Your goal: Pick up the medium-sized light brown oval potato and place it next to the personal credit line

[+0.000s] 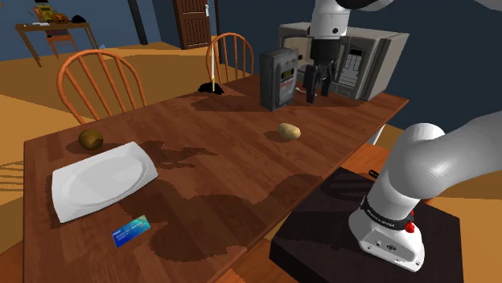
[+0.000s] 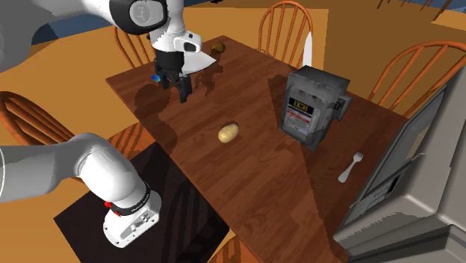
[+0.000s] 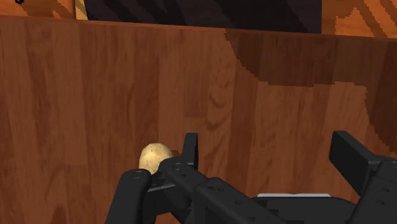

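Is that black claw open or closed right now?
Open: the gripper has its fingers apart, clasping nothing; the potato lies on the table.

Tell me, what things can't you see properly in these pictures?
Card: its writing is too small in the shoulder view; the gripper hides most of it in the second exterior view.
Potato: its lower part sits behind the gripper in the wrist view.
Plate: the arm covers most of it in the second exterior view.
Microwave: cut off by that view's right edge.
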`<state>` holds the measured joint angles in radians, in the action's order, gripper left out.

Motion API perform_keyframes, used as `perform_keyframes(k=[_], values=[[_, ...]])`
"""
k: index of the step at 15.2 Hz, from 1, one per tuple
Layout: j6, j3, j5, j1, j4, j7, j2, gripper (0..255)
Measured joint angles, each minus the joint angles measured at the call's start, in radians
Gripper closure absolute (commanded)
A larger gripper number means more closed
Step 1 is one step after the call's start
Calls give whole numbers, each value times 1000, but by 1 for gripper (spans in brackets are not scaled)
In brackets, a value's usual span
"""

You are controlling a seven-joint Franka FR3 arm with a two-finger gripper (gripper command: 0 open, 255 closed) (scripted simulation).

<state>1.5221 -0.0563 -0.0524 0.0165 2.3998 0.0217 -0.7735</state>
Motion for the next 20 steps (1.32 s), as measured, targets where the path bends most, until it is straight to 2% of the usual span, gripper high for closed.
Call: perform_keyframes(k=[2,6,10,20], values=[[17,-1,3,2,7,1,12,0],[120,-13,27,20,25,0,105,0],[243,-29,53,40,41,1,220,0],[508,-74,104,87,-18,17,560,0]])
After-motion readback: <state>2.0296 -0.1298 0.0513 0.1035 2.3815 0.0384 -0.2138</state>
